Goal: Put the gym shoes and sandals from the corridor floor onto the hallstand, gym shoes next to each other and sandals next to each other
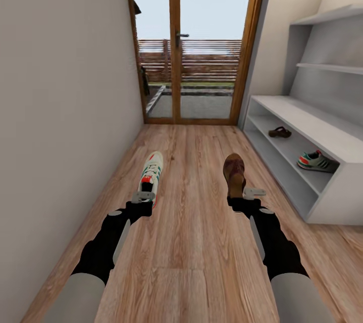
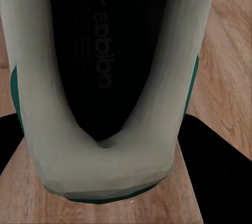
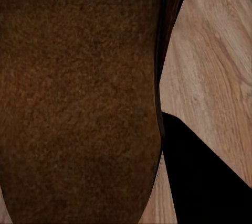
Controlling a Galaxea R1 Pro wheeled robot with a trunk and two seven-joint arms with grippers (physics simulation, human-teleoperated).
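While both arms reach out over the corridor floor (image 1: pixel 191 242), each gripper sits at the heel of a shoe in front of the glass door (image 1: pixel 194 46). The left gripper (image 1: pixel 143 196) is at the heel of a white gym shoe (image 1: pixel 152 172), toe pointing toward the door; the left wrist view looks straight down into that shoe's dark inside (image 2: pixel 105 61) with a black finger at each side, so the jaws appear to be pinching its heel. The right gripper (image 1: pixel 247 194) meets the heel of a brown sandal (image 1: pixel 234 173), whose sole (image 3: pixel 79 98) shows close up in the right wrist view; whether those jaws are pressed on it I cannot tell. Right of the door, the hallstand (image 1: pixel 322 131) carries the other sandal (image 1: pixel 280 132) and the other gym shoe (image 1: pixel 316 160), well apart on its shelf below the bench top.
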